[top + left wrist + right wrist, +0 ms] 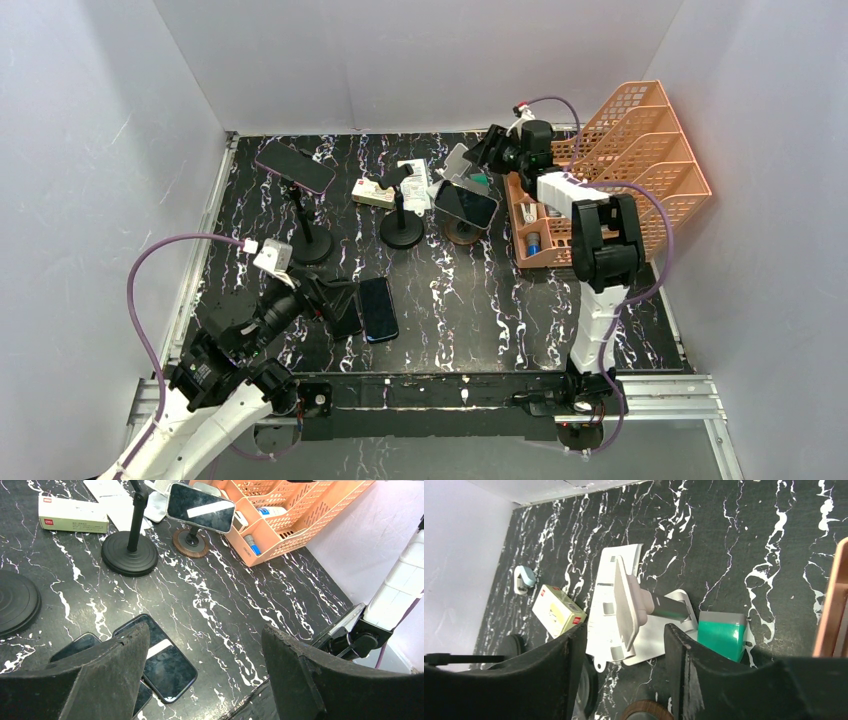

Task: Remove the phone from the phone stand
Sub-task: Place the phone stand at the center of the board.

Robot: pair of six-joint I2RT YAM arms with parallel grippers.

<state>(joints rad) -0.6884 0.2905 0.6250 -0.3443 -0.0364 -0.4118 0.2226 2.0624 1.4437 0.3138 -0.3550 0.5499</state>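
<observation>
Hovering with jaws apart and nothing held, the right pincer (497, 150) is placed just behind the phone (466, 204) on its phone stand (462, 233); a careless grab could topple both onto the worktop (480, 300)

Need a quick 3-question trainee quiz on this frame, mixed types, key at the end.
1. True or false: the black phone on the tall black stand at the table's far left has already been removed.
2. How many dark phones lie flat on the black marble table near the left gripper?
3. The orange plastic organizer rack stands: A) far left B) far right C) near edge, centre.

Key: 1 false; 2 two; 3 B.
</observation>
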